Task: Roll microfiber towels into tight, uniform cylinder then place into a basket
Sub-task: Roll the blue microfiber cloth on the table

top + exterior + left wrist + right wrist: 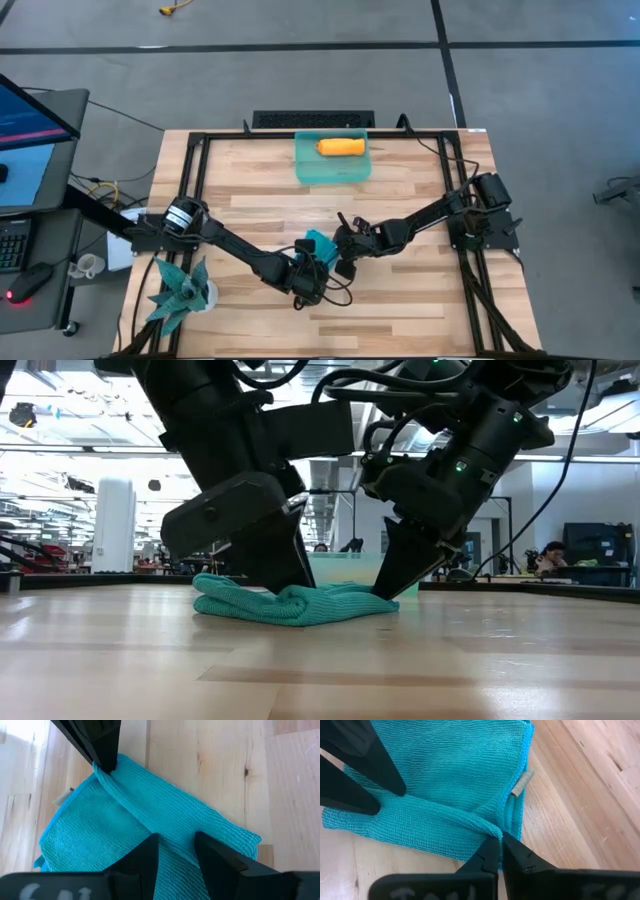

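Observation:
The teal-blue towel (318,243) lies crumpled on the wooden table near its middle, partly folded over itself into a thick band (190,815). My left gripper (308,270) stands at the towel's near side and my right gripper (341,250) at its right side. Both reach down onto it and only the right is shut on it; the left is part open. In the low view the left gripper (285,586) stands near the middle of the heap and the right gripper (385,590) at its right end. The orange towel (341,147) lies rolled inside the sea-green basket (305,170) at the far edge. My left gripper has the folded band of the towel (176,842) between its two fingers, which stand across the band. The fingers slant down from the table's left and near side. The towel rests on the table. How many layers are between the fingers cannot be told. My right gripper pinches a bunched fold at the towel's edge (492,829) between its two fingertips, which are nearly together. The fingers slant down from the table's right side. The fold is drawn up into a small ridge, and the rest of the towel lies on the table.
A black metal frame (195,170) runs around the tabletop. A spiky teal plant (180,290) stands at the near left corner. Bare wood lies between the towel and the basket and toward the near edge.

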